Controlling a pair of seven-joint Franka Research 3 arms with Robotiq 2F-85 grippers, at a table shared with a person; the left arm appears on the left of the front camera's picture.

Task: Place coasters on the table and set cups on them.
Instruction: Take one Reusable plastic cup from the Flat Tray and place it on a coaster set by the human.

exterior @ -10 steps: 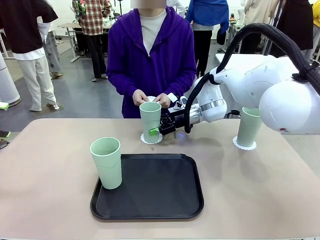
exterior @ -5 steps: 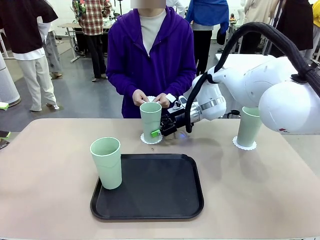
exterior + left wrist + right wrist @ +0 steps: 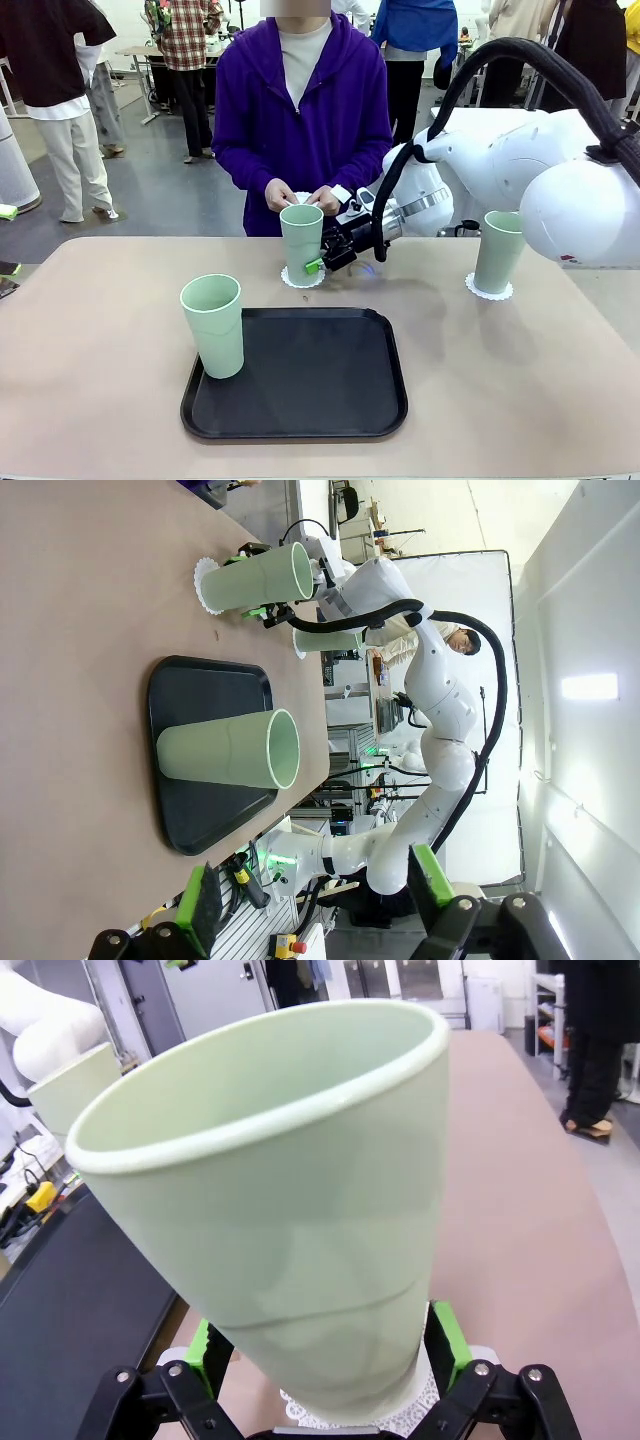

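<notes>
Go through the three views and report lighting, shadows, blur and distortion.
Front view: even overhead light and sharp focus, with only soft, faint shadows on the table. Left wrist view: rolled sideways, with a blown-out light panel near the right edge and washed-out white walls. Right wrist view: the wide-angle stretch makes the cup loom large and taper steeply, and the background behind it is soft.

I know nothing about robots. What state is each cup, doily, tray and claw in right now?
middle cup: upright on the middle coaster, between the right gripper fingers.
right cup: upright on the right coaster.
left cup: upright on the tray, no coaster.
third coaster: in the person's hands.
right gripper: open.
left gripper: open, empty.
tray: flat on the table.
</notes>
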